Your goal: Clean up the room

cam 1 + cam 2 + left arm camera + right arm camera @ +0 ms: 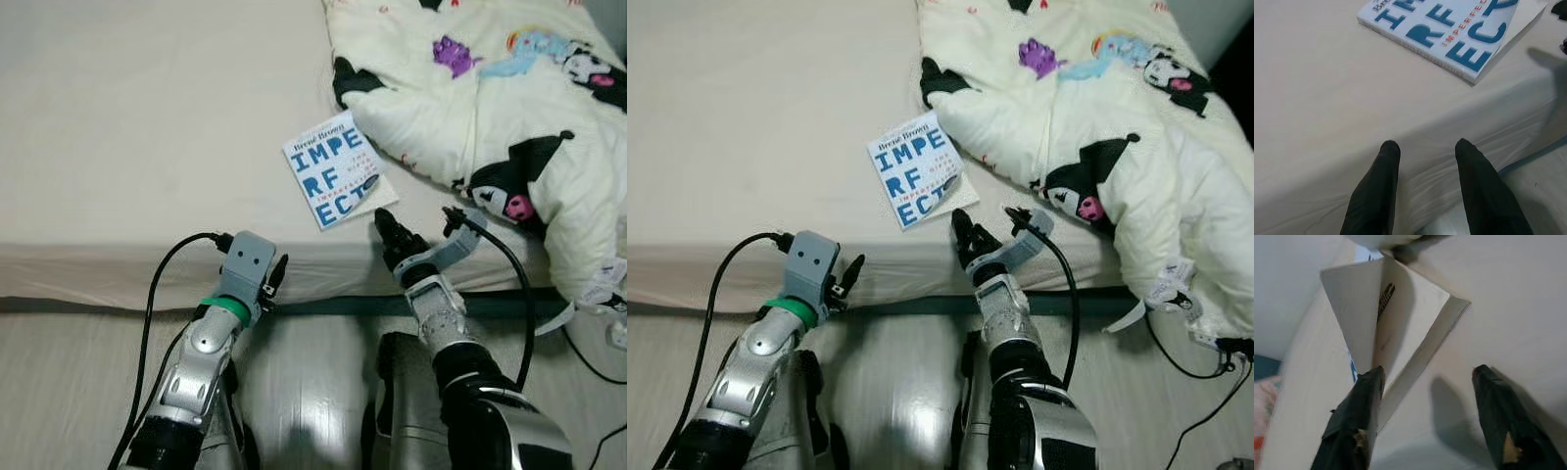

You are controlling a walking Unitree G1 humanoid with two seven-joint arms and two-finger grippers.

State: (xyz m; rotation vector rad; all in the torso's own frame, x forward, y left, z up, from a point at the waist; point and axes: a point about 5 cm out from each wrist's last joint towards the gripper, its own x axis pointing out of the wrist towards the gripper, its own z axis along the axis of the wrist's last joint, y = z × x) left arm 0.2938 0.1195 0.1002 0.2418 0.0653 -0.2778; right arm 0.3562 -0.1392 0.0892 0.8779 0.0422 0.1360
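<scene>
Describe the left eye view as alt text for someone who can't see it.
A white book with big blue letters lies near the bed edge, beside a cartoon-print comforter. The right tool reaches toward its curled cover corner; the left tool waits lower.

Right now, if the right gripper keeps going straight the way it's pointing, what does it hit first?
Most likely the book. The right gripper is open just short of the book's near corner, where the cover curls up, on the bed. One finger looks almost against it, though depth is unclear.
</scene>
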